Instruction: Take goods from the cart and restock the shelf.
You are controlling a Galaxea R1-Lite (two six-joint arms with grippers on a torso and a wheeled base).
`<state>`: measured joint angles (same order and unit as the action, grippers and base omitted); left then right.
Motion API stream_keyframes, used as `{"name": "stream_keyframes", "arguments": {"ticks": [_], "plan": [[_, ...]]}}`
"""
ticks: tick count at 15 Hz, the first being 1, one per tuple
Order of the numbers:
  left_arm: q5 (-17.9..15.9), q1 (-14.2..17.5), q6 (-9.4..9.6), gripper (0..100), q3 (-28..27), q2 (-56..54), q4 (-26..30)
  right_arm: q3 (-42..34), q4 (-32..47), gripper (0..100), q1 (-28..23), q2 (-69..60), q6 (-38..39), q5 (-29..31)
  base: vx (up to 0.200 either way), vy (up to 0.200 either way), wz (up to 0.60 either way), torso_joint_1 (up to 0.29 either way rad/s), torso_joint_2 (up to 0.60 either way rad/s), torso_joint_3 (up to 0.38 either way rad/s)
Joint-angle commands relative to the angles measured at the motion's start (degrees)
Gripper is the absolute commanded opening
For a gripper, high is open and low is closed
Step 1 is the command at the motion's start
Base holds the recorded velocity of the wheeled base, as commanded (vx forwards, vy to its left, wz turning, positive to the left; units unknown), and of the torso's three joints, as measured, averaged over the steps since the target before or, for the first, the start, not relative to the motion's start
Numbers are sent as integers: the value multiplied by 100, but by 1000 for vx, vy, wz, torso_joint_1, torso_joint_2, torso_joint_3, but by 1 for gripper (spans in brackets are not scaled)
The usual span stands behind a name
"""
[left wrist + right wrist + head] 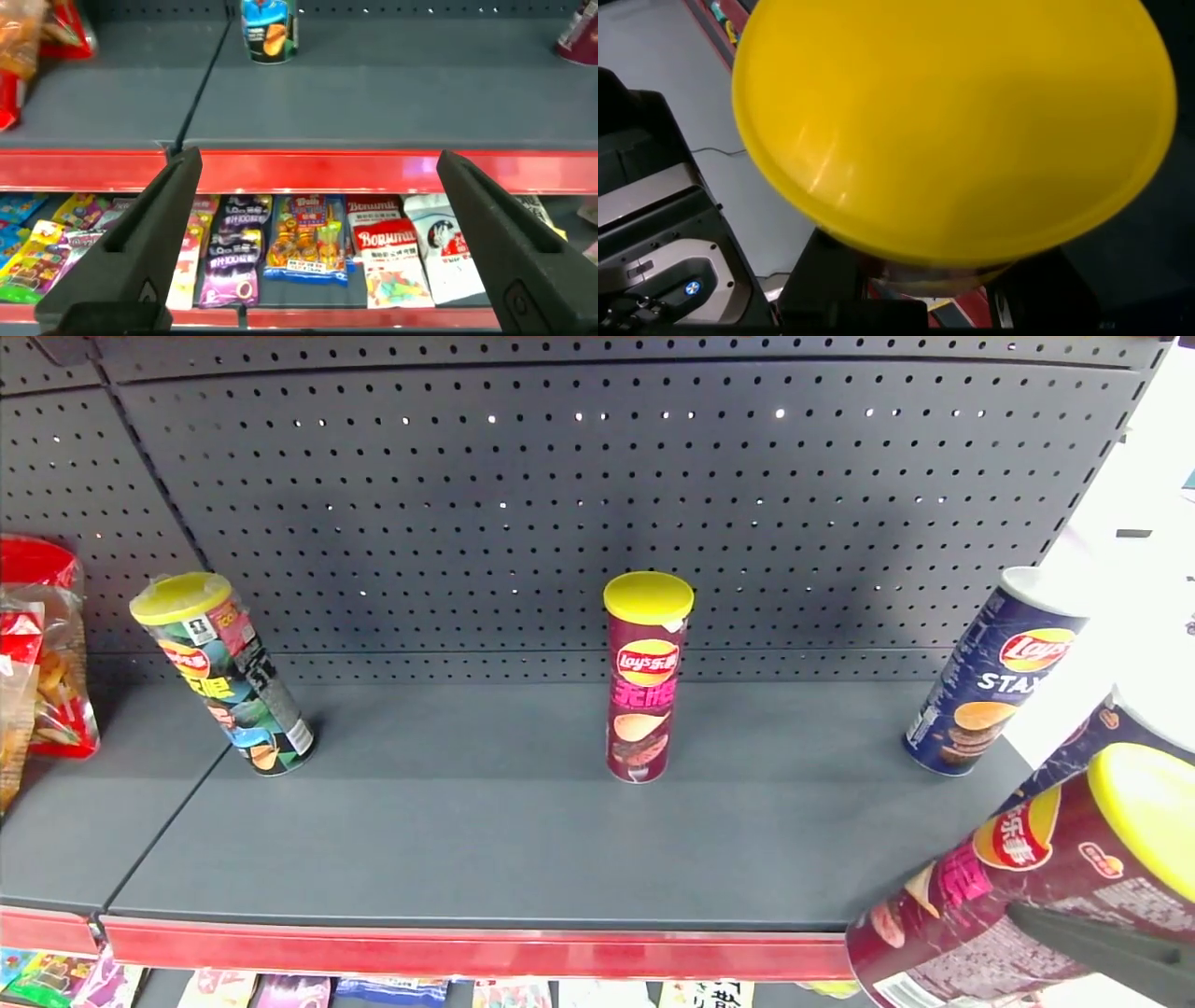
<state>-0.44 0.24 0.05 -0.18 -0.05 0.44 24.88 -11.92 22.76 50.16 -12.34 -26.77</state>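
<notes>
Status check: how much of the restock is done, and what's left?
Done: three cans stand on the shelf: a teal can at left, a maroon can mid-shelf, a blue can at right. In hand: the right gripper holds a second maroon can, tilted, in front of the shelf's right end, not yet placed. The left gripper is open. Left: set that can down; wide gaps show between cans.

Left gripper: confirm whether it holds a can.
No, the left gripper is open, with nothing between its fingers.
</notes>
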Motion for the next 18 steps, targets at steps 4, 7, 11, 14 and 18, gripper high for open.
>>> {"name": "stream_keyframes", "arguments": {"ticks": [4, 7, 11, 14, 18], "plan": [[-211, -33, 30, 100, 1, 31, 0, -54, -12, 0, 150, -147, 3, -162, 0, 0, 0, 0, 0, 0], [-387, -33, 206, 100, -8, 5, 0, -97, -3, 0, 150, -165, 3, -135, 0, 0, 0, 0, 0, 0], [-607, -253, -286, 100, -1845, 1763, -79, 140, -3, 0, 150, 99, 3, -118, 0, 0, 0, 0, 0, 0], [-730, -297, -365, 100, -2469, 2299, -18, 149, -3, 0, 220, 222, -41, -127, 0, 0, 0, 0, 0, 0], [-1995, -543, 663, 100, -2988, 4391, -123, 597, 6, 0, 624, 1057, -717, 67, 0, 0, 0, 0, 0, 0]]}}
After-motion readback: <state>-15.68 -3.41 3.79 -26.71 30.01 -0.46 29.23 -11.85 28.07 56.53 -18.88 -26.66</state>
